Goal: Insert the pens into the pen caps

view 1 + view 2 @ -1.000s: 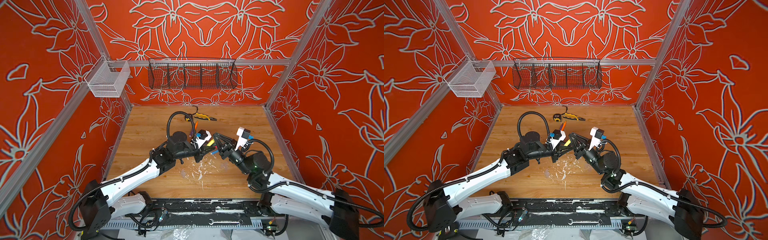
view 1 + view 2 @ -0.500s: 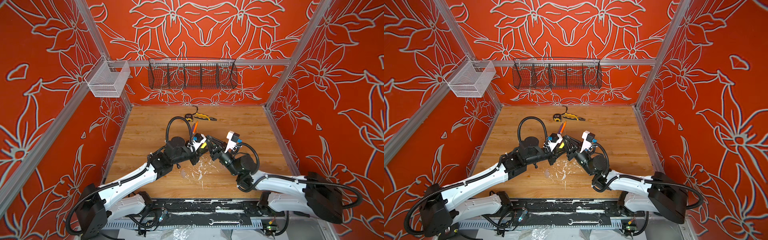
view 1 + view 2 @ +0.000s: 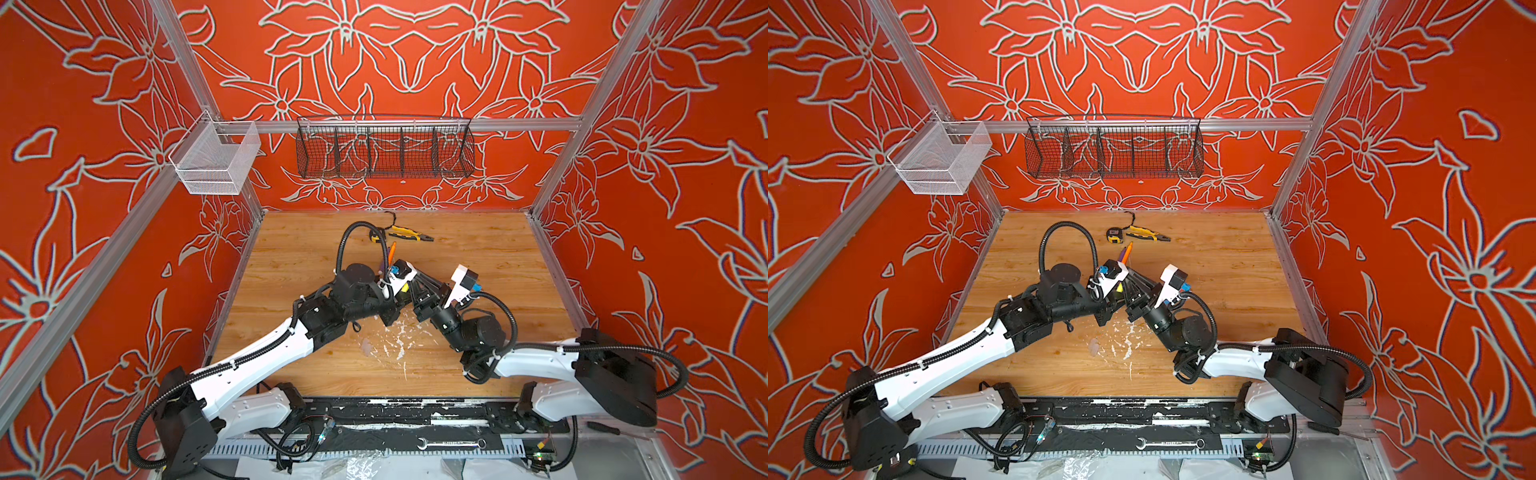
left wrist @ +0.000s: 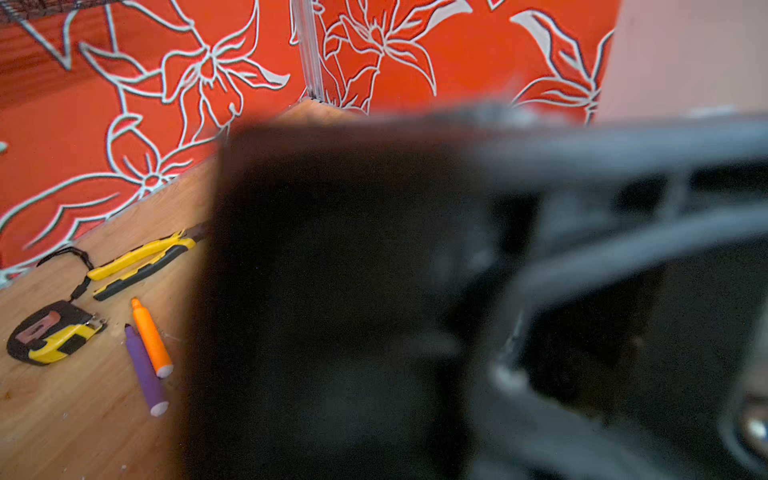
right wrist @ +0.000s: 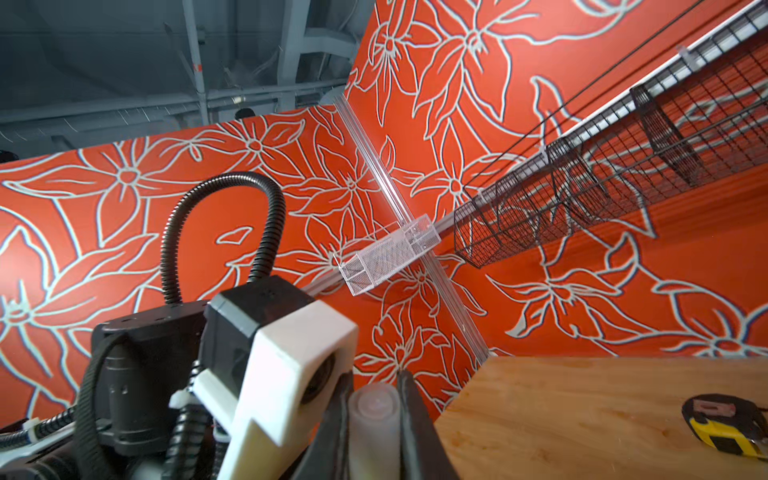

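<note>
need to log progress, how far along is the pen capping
Done: nothing visibly capped; the orange pen and purple pen lie capless beside the tape measure. In hand: the right gripper has its jaws shut on a clear cap, with a yellow pen showing beside it in a top view. Left: that join, then the rest.

No words or numbers can be read. The tape measure (image 4: 50, 336), at 12 o'clock on the table (image 3: 478, 257), has a label too blurry to read.
</note>
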`<state>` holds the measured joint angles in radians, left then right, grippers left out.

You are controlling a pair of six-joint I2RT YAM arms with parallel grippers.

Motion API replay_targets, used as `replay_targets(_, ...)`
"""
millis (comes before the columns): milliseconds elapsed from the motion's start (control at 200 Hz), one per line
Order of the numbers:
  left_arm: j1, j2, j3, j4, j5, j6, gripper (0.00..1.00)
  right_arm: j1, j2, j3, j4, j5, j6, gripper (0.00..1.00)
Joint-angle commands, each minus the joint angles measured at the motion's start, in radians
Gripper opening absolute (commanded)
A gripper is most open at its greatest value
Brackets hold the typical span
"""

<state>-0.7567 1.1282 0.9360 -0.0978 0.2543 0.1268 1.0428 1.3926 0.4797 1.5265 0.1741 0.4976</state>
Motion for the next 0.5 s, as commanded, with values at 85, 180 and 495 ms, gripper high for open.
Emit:
replay_targets(85,0.011,-0.037,0.075,0.446,-0.013,-0.042,0.0,0.126,-0.009,-0.097,-0.38,-0.308,0.02,0.0)
replay_targets(180,0.011,-0.061,0.041,0.427,-0.01,-0.061,0.0,0.126,-0.099,-0.107,-0.481,-0.267,-0.015,0.0)
replay_targets(495,0.011,-0.18,-0.077,0.36,0.004,-0.098,0.0,0.128,-0.386,-0.164,-0.66,-0.179,-0.087,0.15)
